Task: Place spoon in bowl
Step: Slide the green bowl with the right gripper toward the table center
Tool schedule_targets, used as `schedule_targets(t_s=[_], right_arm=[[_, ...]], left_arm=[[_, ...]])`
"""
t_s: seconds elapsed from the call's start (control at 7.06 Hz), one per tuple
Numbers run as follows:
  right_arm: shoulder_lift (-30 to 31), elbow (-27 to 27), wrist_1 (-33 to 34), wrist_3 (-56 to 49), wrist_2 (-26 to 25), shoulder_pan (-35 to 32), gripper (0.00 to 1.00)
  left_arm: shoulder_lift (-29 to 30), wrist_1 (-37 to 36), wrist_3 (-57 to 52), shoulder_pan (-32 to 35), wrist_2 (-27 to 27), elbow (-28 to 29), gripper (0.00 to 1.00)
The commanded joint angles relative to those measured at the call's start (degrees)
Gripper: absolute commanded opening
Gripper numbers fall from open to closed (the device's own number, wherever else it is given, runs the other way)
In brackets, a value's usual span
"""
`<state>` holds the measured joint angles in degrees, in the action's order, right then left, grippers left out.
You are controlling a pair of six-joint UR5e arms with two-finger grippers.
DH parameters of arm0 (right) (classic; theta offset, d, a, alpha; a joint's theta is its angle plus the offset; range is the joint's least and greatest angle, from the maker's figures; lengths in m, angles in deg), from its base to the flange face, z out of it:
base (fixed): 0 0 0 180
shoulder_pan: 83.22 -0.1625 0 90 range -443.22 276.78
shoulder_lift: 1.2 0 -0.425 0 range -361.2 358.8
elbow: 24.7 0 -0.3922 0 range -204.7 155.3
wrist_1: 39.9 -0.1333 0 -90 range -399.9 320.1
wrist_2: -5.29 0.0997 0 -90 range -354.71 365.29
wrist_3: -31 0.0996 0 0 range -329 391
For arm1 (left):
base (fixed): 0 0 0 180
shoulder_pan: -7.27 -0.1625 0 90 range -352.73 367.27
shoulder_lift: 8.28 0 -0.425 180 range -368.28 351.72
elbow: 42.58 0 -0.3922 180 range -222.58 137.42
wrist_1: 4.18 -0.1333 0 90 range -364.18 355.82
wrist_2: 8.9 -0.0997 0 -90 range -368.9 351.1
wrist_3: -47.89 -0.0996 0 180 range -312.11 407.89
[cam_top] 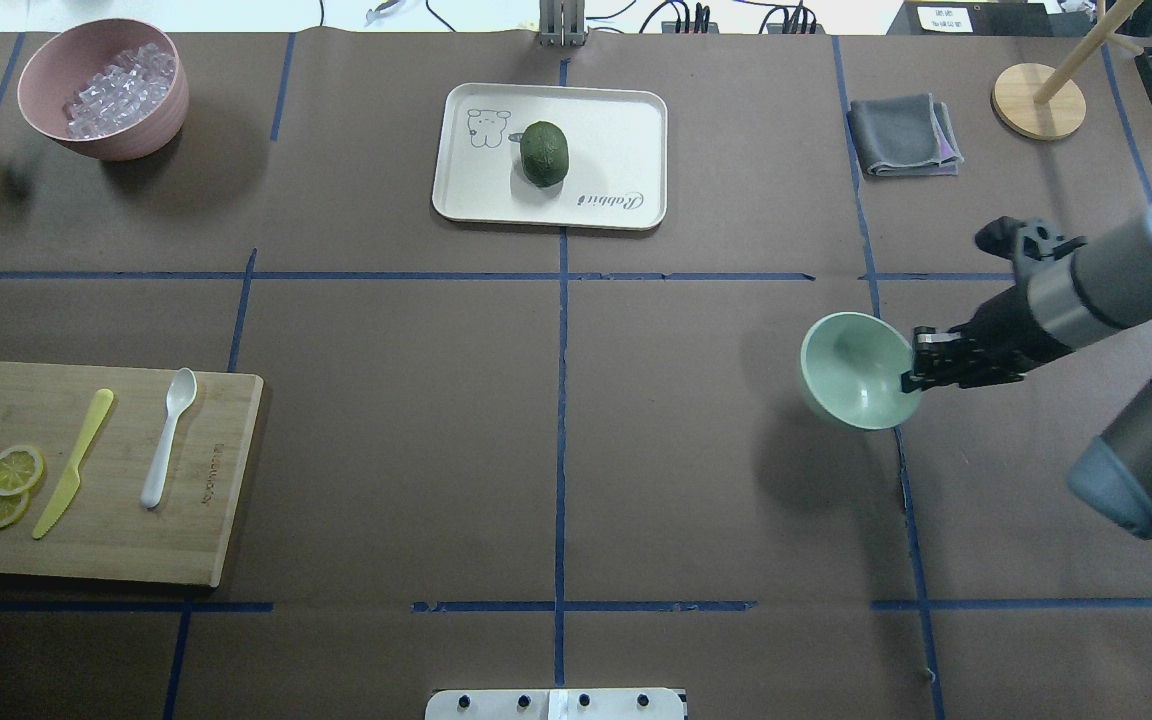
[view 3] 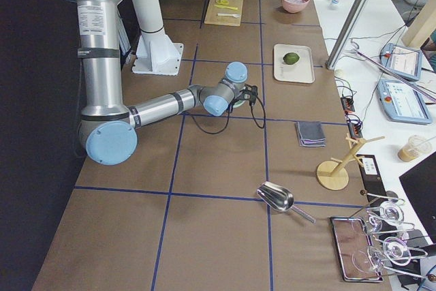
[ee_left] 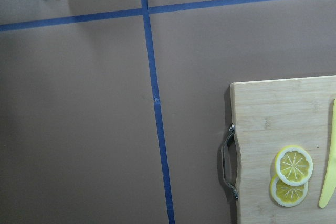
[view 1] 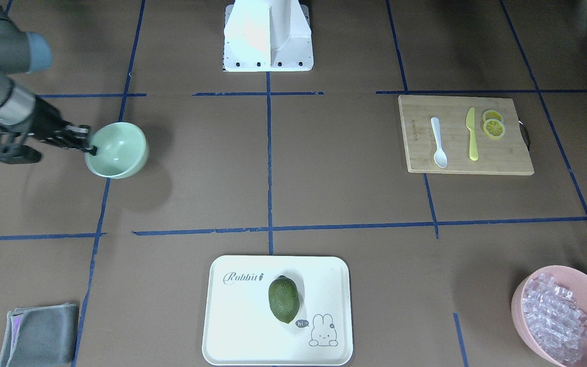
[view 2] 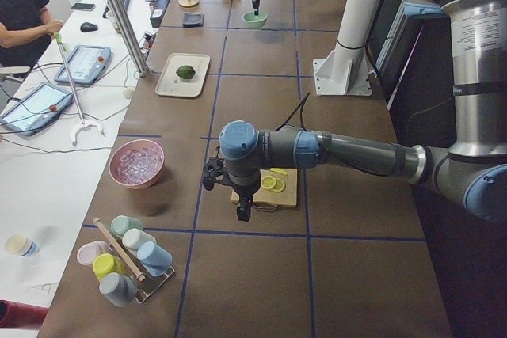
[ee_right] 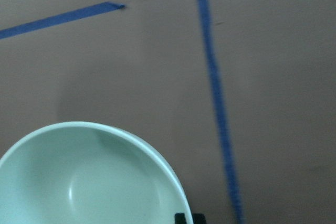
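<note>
On the wooden cutting board (cam_top: 221,500), the white spoon (cam_top: 166,436) lies just beside the yellow knife (cam_top: 74,462), well apart from the mint-green bowl (cam_top: 848,372), which the right gripper (cam_top: 910,381) clamps by its rim, tilted over the table (cam_top: 636,450), while the left gripper (view 2: 243,212) hangs near the board, whether released or clenched impossible to tell.

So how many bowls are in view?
2: the mint-green bowl, held at its rim by the right gripper, and the pink bowl at the robot's far left.
</note>
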<state>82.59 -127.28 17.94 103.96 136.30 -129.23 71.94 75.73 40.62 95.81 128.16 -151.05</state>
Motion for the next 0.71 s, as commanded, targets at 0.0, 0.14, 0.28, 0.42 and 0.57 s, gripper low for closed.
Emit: schedule_targets(t_s=[0.0,0.14,0.28,0.42,0.57], right_arm=[[-16.47,0.09,12.29,12.45,-8.19,10.37,0.00],[-23.00,1.23,18.47,17.17,-14.40,13.28,0.00],[-24.98,4.02,18.36,19.13,-14.98,14.79,0.00],[-28.74,9.36,18.27,21.68,-16.64,15.41,0.00],[-30.17,11.41,18.10,23.70,-19.36,16.12,0.00]], left_arm=[[0.03,-0.02,-0.02,-0.12,0.05,-0.16,1.00],[0.03,-0.02,-0.02,-0.12,0.05,-0.08,1.00],[0.03,-0.02,-0.02,-0.12,0.05,-0.08,1.00],[0.03,-0.02,-0.02,-0.12,0.05,-0.08,1.00],[0.03,-0.02,0.07,-0.12,0.05,-0.16,1.00]])
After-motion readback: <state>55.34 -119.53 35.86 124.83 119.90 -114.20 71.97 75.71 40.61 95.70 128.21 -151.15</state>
